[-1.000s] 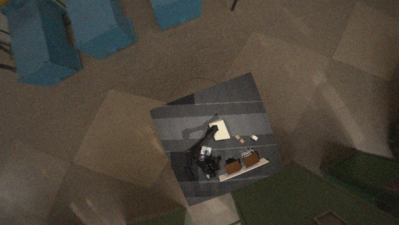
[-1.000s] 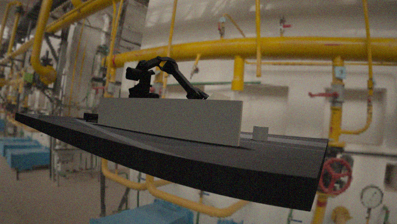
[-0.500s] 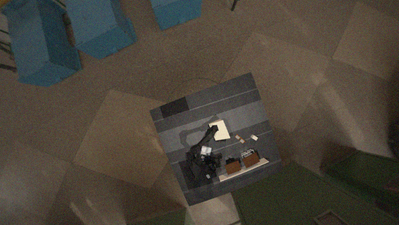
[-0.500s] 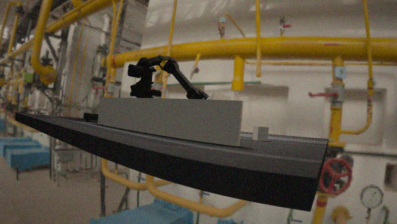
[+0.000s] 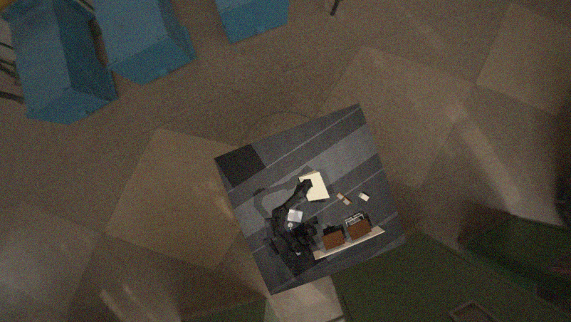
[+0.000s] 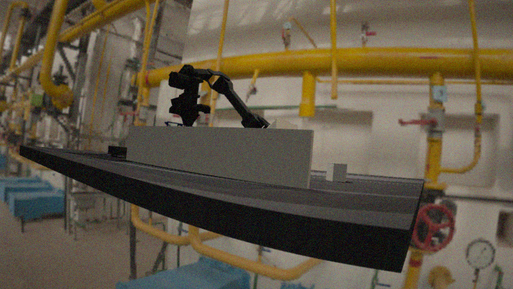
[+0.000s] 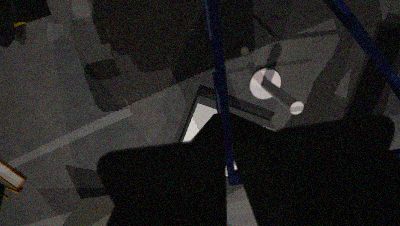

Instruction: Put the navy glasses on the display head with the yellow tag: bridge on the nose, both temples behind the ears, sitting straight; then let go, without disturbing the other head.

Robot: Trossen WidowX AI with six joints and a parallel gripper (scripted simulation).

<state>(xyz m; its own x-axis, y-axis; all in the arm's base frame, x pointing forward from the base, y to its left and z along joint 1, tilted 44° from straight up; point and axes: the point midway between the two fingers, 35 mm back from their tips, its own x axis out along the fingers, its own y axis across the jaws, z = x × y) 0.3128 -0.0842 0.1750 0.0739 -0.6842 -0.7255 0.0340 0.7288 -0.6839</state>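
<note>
My gripper (image 6: 189, 123) (image 7: 222, 119) is shut on a temple of the navy glasses (image 6: 173, 123) (image 7: 217, 65). In the wrist view this temple runs up from between the fingers, and the other one slants across the upper right. In the exterior view the gripper points down behind the top edge of a grey wall, with part of the navy frame beside its tip. The front of the glasses is hidden or out of frame. I cannot make out for certain either display head or the yellow tag; the wrist view is dark.
A tall cream block (image 5: 320, 187) (image 6: 222, 154) stands close to the arm. Two brown blocks (image 5: 333, 239) (image 5: 359, 229) stand along a cream strip (image 5: 349, 243). A white block (image 5: 295, 216), a small orange-edged item (image 5: 343, 199) (image 7: 10, 176) and a small pale block (image 5: 364, 196) (image 6: 337, 172) also show.
</note>
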